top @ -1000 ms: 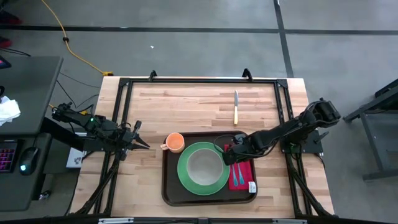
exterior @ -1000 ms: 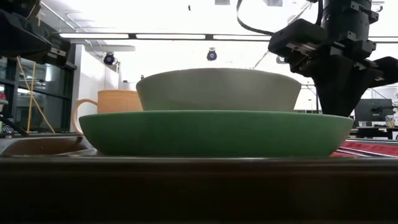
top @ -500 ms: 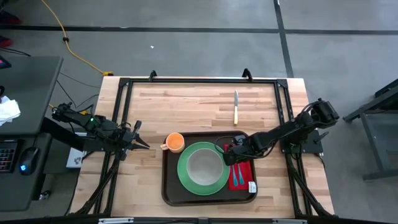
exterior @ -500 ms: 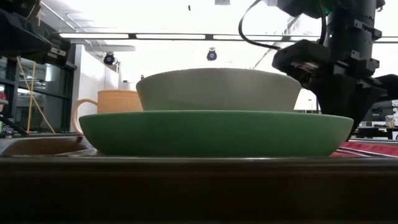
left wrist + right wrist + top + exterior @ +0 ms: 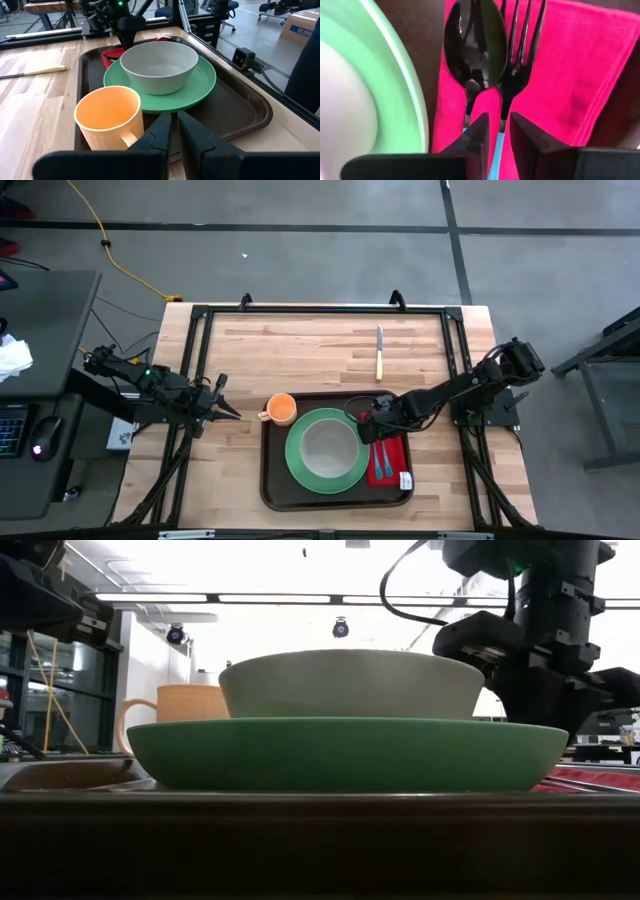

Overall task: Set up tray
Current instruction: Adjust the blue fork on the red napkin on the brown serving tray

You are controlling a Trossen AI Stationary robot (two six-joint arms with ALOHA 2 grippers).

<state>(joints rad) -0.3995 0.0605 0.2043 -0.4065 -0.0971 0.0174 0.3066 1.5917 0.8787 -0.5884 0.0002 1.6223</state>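
Tray (image 5: 273, 485) holds plate (image 5: 300, 473), bowl (image 5: 327, 448), napkin (image 5: 396, 460) with spoon (image 5: 476, 45), fork (image 5: 522, 40); right pincer (image 5: 366, 420) nearly closed, empty.

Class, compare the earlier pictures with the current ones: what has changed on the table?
Only the right end effector shifted slightly over the tray, lowering toward the red napkin. It gripped and released nothing. The left end effector, plate, cup and knife stayed put.

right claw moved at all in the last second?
Yes, slightly. In the low view the right claw has come down toward the red napkin.
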